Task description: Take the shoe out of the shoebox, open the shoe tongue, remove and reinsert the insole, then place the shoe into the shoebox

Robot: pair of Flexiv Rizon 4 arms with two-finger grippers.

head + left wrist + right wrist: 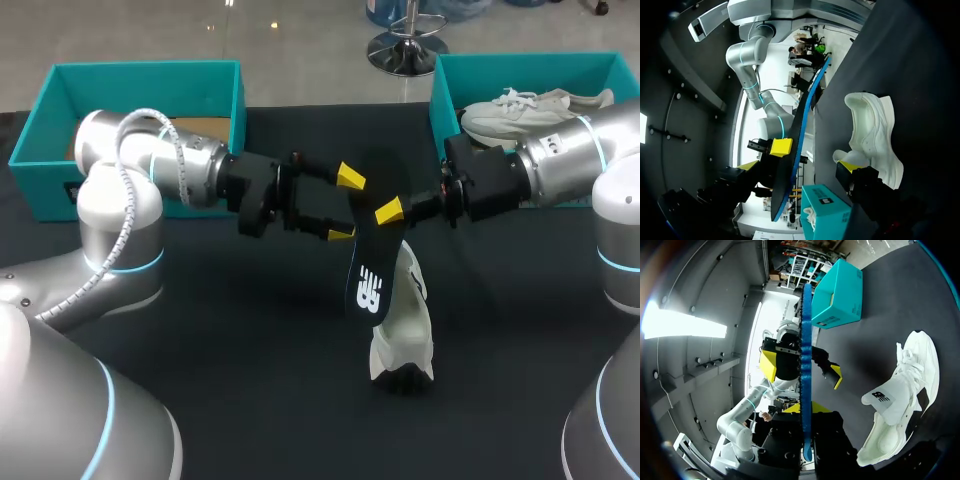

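Your right pincer (386, 214) is clenched on the side edge of the black insole (366, 285), partway along its length, and holds it roughly level near the middle of the table (250, 350). In the right wrist view you see the insole edge-on, running straight out from between your own fingers, with both of them pressed against it.

Your left pincer (345, 205) is released. It sits at 9 o'clock of the right pincer, and its two yellow tips are spread wide. In both wrist views the tips stand one on each side of the insole and apart from it.

The white shoe (408, 335) rests on the table at 6 o'clock of the right pincer, outside both boxes. The near end of the insole is in front of it in the head view, and you cannot tell whether the two touch. In the right wrist view the shoe's tongue is folded out and its opening shows.

One teal shoebox (140, 80) sits at 10 o'clock on the table. The second teal shoebox (520, 65) is at 2 o'clock, with another white shoe (515, 112) lying inside it.
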